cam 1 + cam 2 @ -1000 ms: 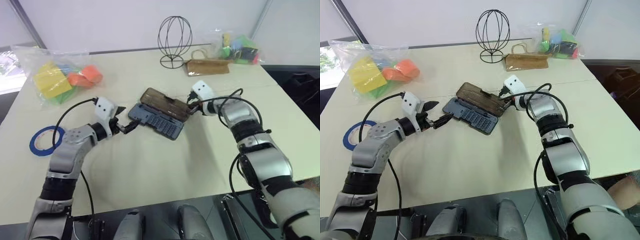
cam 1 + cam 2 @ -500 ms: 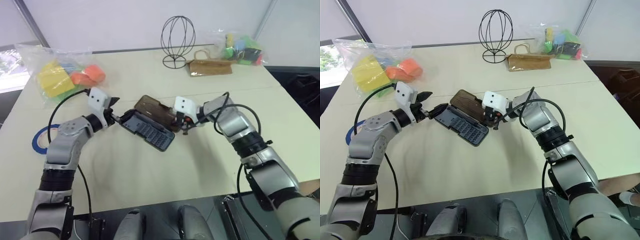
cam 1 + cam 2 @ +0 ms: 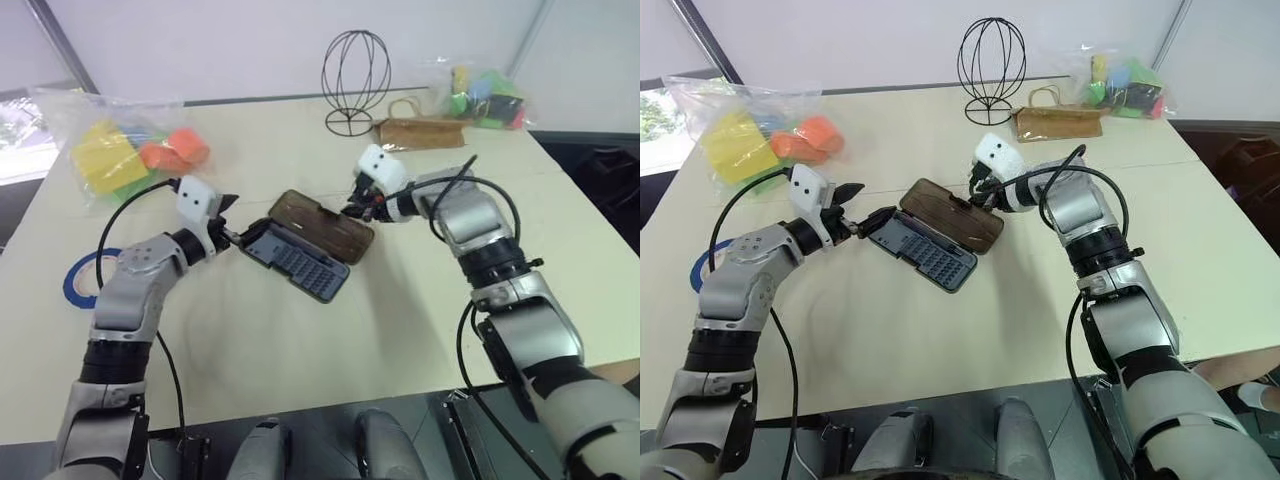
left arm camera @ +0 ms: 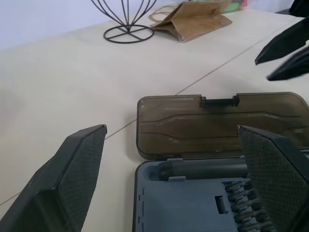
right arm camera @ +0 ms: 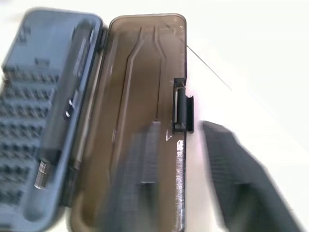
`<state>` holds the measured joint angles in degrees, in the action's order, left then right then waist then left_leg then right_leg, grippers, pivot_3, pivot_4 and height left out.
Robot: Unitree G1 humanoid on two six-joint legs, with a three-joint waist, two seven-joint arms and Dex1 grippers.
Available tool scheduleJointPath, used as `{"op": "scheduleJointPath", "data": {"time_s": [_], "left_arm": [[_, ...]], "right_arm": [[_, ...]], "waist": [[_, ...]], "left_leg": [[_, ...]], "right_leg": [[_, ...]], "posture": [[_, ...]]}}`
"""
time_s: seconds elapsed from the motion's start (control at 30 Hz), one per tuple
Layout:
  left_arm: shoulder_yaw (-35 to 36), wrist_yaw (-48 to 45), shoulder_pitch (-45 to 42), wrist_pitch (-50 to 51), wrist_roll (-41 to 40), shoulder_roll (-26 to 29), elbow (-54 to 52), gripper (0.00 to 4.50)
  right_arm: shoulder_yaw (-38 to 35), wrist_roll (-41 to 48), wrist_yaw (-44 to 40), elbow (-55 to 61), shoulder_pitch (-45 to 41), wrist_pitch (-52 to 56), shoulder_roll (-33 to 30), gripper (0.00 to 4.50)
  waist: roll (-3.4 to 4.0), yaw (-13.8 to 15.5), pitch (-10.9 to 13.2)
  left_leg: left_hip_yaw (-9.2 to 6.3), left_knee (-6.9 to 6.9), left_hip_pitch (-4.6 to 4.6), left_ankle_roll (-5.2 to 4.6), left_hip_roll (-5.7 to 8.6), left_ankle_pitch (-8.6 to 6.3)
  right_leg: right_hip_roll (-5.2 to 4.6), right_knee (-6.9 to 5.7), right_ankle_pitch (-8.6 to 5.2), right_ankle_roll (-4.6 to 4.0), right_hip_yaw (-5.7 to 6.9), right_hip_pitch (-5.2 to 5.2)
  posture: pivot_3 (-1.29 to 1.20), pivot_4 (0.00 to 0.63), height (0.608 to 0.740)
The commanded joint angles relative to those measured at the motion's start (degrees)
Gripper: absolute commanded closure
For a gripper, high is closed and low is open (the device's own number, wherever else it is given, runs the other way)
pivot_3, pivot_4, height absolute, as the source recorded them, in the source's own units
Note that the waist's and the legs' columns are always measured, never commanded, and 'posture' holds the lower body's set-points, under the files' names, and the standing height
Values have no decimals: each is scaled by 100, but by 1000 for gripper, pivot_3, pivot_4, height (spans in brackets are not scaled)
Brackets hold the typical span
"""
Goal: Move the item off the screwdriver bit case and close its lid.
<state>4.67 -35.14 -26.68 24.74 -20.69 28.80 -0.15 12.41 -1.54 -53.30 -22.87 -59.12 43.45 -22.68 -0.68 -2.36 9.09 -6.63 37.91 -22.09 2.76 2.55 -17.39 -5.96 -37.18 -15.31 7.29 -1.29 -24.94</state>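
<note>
The screwdriver bit case point(image 3: 296, 262) is laid open, lid point(image 3: 325, 226) flat at 1 o'clock; both grippers' jaws are spread, left gripper point(image 3: 231, 236), right gripper point(image 3: 354, 205).

Lid point(image 4: 219, 123) — translucent smoky-brown plastic, smooth, faintly glossy; screwdriver bit case point(image 3: 296, 262) — matt grey plastic; fingers point(image 4: 72, 179) — black, finely textured pads; table point(image 3: 300, 360) — matt cream surface.

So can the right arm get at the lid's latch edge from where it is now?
Probably yes. The right tool hovers just beyond the lid, which lies flat and open on the table, its fingers apart either side of the latch. Nothing lies between them; the blue tape sits far off.
</note>
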Motion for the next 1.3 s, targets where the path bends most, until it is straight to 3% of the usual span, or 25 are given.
{"op": "scheduleJointPath", "data": {"time_s": [0.03,0.07,0.3,0.43,0.8,1.2,1.3], "left_arm": [[134,25,-5,-28,-40,4,-210,0],[129,20,-15,-27,-40,4,-196,0],[89,-22,-148,-47,-17,-6,-48,0],[50,-44,-198,-55,-4,-33,-7,0],[44,-92,-219,-56,33,-61,4,0],[81,-80,-115,-32,33,-33,-88,0],[95,-63,-86,-13,24,-29,-128,0]], "right_arm": [[-271,287,177,879,22,821,-22,948],[-375,334,362,1044,29,1236,25,524],[-1087,370,1791,1584,64,3553,571,524],[-970,308,2377,1880,340,4066,699,524],[-978,297,3391,1803,410,4191,853,524],[-1152,423,3786,1304,280,3958,1065,524],[-1159,467,3826,1213,282,3880,1074,1401]], "waist": [[0,-6,0],[0,-8,0],[0,-10,0],[1,-8,-1],[1,-28,-1],[1,-28,-1],[1,-34,-1]], "left_leg": [[0,2,-6,0,0,0],[0,4,-9,0,0,0],[1,4,-14,1,0,0],[1,4,-22,3,1,2],[5,5,-26,5,5,3],[5,6,-26,7,5,4],[5,6,-26,7,5,4]], "right_leg": [[0,-1,0,0,0,-5],[0,-2,0,0,0,-9],[0,-6,0,0,-1,-15],[-1,-7,0,0,0,-23],[-4,-15,0,0,-2,-32],[-4,-17,1,0,-2,-31],[-4,-17,1,0,-1,-32]], "posture": [[0,150,740],[0,150,740],[0,150,740],[0,150,740],[0,150,740],[0,150,740],[0,150,740]]}}
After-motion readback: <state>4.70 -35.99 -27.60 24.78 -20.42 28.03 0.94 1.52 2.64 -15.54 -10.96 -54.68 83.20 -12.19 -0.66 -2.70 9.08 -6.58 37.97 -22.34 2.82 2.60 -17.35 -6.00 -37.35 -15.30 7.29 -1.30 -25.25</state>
